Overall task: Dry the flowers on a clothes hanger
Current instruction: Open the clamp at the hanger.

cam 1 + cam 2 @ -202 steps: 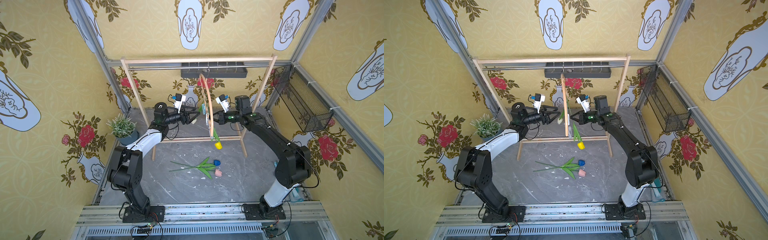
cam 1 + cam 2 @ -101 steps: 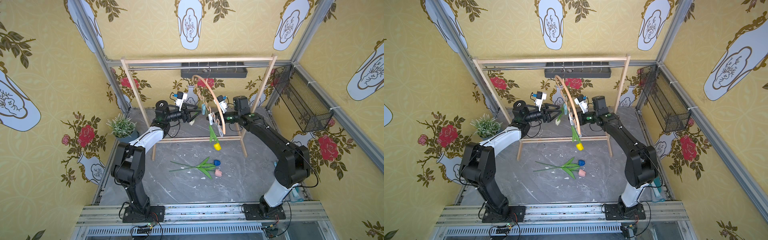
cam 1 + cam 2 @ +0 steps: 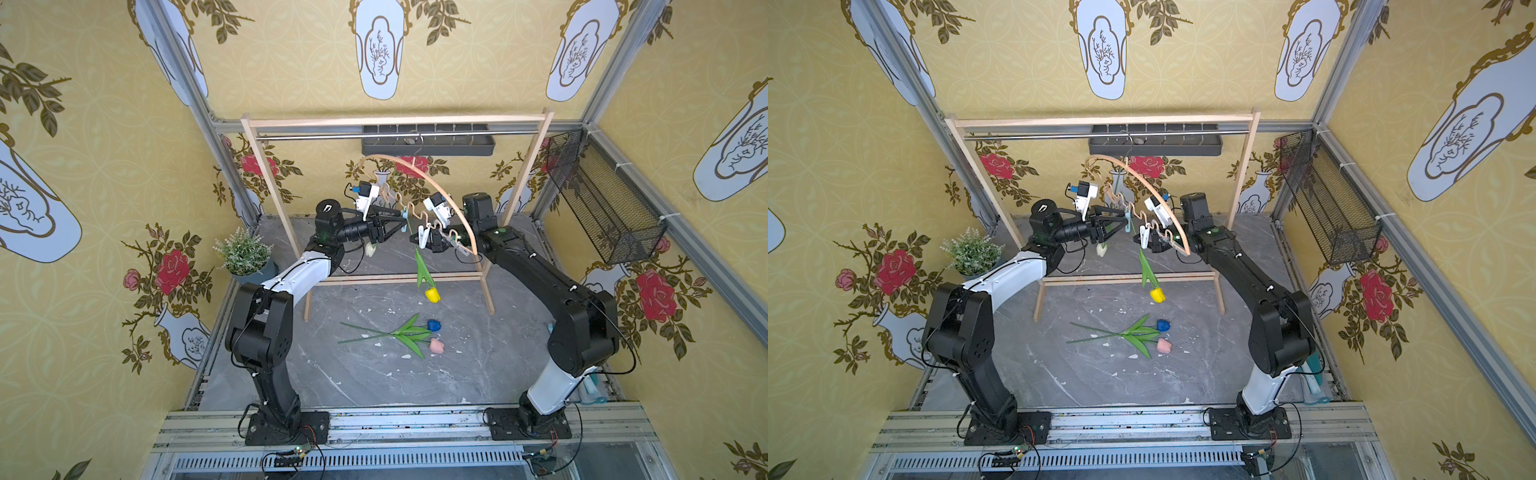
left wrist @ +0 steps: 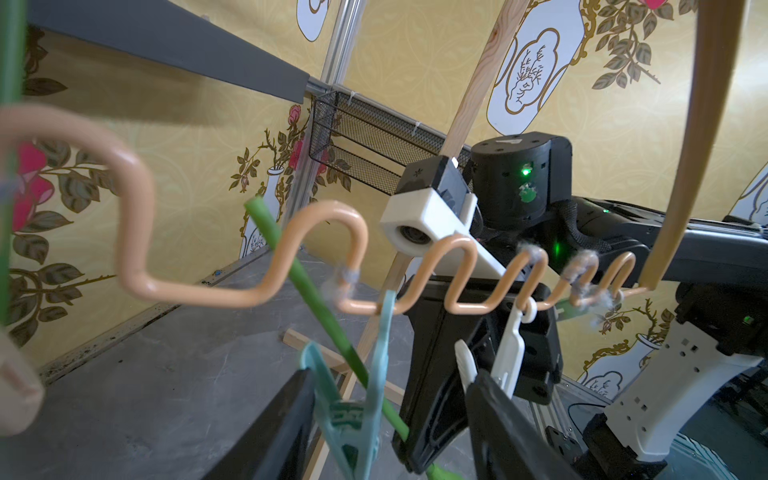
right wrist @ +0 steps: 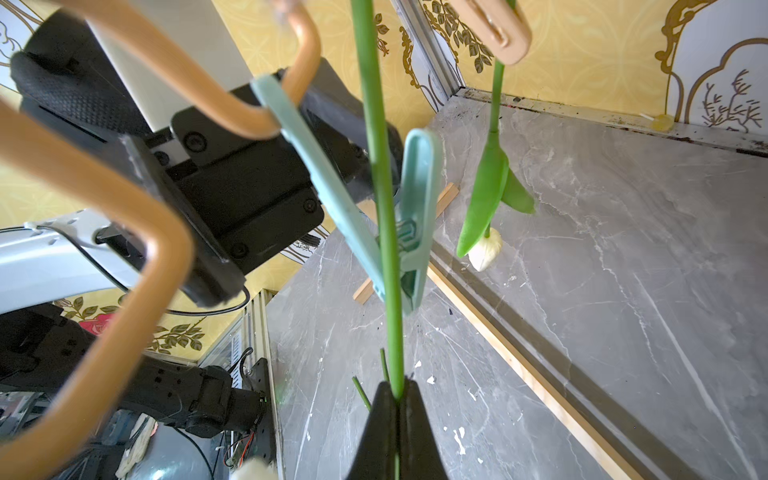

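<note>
Marble floor (image 3: 374, 386) holds blue tulip (image 3: 433, 325), pink tulip (image 3: 436, 345) (unhung); right gripper (image 5: 397, 399) clamps yellow tulip (image 5: 376, 124) stem at light-blue peg (image 4: 380, 353) on clothes hanger (image 4: 135, 208) for clipping; left gripper (image 4: 388, 376) fingers apart, straddling peg.

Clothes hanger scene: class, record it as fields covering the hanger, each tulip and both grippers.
hanger: hooked on the rack rail
yellow tulip: head-down, stem beside light-blue peg
white tulip: hanging head-down from hanger
blue tulip: lying on grey surface
pink tulip: lying beside blue tulip
left gripper: open, around light-blue peg
right gripper: shut on yellow tulip's stem
</note>
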Motion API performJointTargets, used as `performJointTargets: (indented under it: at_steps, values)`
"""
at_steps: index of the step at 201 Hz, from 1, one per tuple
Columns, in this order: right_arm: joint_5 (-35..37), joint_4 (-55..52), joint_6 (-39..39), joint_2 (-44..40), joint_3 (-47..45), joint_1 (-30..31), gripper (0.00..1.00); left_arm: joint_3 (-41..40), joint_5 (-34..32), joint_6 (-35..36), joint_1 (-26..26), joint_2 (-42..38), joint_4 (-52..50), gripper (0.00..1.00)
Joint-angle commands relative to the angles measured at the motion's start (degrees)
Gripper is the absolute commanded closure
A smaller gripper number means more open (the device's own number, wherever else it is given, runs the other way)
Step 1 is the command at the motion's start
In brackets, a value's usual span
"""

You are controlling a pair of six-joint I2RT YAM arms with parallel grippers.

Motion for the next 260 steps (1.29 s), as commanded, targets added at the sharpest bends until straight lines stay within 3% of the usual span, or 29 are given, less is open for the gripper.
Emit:
performJointTargets:
  at_steps: [1, 69, 167, 211, 260]
  values:
    - [-0.6, 1.7, -0.3, -0.2, 0.0, 0.2, 1.0, 0.5, -1.5, 1.7, 0.0, 0.6, -1.2, 0.35]
    - [-0.5, 2.2, -0.3, -0.9, -0.8, 0.2, 1.0, 0.8, -3.1, 4.7, 0.0, 0.7, -4.8, 0.3]
    - [-0.9, 2.7, -0.4, -1.2, -1.3, 0.3, 1.0, 5.3, -0.8, 1.4, 0.0, 3.9, -4.9, 0.49]
    - [-1.0, 2.9, -0.2, -1.1, -1.4, 0.3, 1.0, 5.4, 0.0, 1.4, -0.1, 4.5, -5.6, 0.47]
    - [-1.0, 3.1, 0.0, -1.0, -1.1, 0.3, 1.0, 5.7, 0.3, 1.2, -0.1, 4.4, -5.8, 0.64]
